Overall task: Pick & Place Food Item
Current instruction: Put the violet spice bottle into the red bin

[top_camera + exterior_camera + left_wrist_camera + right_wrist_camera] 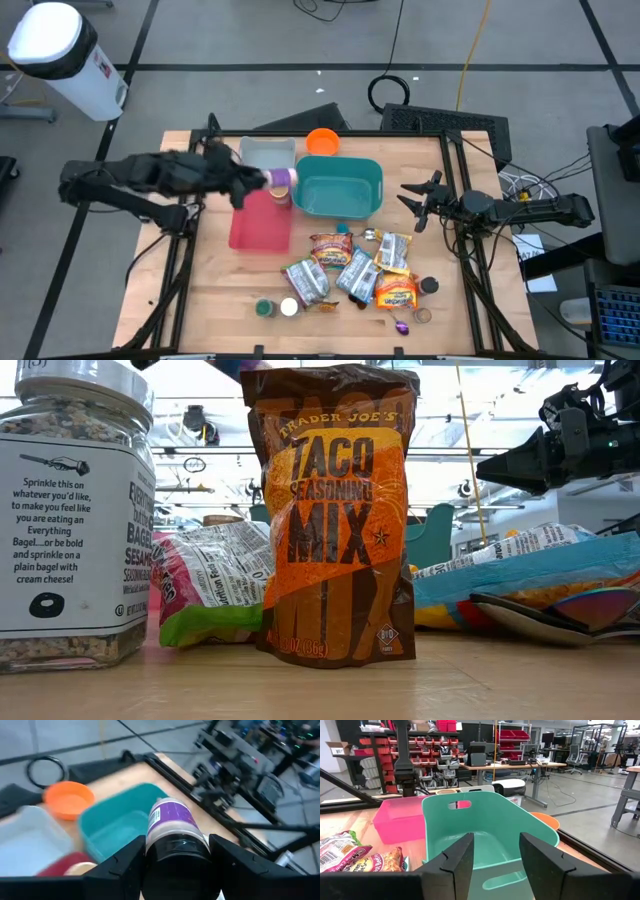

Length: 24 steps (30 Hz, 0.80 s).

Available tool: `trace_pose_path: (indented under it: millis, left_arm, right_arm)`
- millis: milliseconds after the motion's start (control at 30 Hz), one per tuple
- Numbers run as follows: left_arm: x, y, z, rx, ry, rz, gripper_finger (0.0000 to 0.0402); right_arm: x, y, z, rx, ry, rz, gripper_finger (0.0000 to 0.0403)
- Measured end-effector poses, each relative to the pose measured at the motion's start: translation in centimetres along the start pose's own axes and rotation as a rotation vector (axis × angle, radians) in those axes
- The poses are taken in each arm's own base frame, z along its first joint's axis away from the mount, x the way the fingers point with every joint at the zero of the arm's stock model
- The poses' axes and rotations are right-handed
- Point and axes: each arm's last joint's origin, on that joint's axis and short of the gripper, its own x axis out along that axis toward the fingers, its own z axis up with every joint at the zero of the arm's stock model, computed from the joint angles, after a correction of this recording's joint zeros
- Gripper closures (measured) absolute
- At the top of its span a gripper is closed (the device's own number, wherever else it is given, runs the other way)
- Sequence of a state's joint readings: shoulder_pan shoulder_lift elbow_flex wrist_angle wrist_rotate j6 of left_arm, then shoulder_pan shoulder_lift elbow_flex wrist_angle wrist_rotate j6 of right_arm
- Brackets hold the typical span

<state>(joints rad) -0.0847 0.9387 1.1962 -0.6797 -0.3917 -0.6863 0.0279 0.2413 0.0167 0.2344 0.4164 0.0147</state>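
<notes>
With the left claw (262, 180) clamped on the purple-labelled jar (282, 178) at the teal bin's (340, 186) nine-o'clock rim, carry it over the bin's middle before releasing; the right claw (412, 199) waits open.

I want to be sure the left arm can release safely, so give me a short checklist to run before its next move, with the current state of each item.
1. Grip: left gripper shut on the purple-labelled jar, a finger on each side: ok.
2. Jar over a bin: in the high view it sits at the teal bin's left edge, near the pink bin and grey bin: cannot tell which.
3. Teal bin has room: floor mostly bare: ok.
4. Right gripper clear: open, at the teal bin's right side, apart from the jar: ok.
5. Orange bowl out of the way, behind the teal bin: ok.
</notes>
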Motion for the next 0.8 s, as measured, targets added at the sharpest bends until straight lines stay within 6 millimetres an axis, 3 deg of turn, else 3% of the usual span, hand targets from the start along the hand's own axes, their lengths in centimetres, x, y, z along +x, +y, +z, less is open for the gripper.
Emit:
trace_pose_path:
  millis: [233,400,533,700,800]
  left_arm:
    - [-6.1,0.1,6.4,0.038,-0.102,0.016,0.02]
    - [-8.4,-0.6,9.7,0.133,-0.095,0.084,0.02]
    - [-7.1,-0.2,9.9,0.164,0.054,0.238,0.02]
    - [-3.5,1.1,8.6,0.172,0.352,0.424,0.02]
    - [-0.6,1.5,7.8,0.169,0.475,0.413,0.02]
  right_arm:
    - [0.0,0.0,0.0,0.0,0.0,0.0,0.0252]
    - [0.0,0.0,0.0,0.0,0.0,0.0,0.0252]
    - [0.0,0.0,0.0,0.0,0.0,0.0,0.0252]
    - [0.0,0.0,0.0,0.0,0.0,0.0,0.0252]
    - [0.0,0.0,0.0,0.0,0.0,0.0,0.0252]
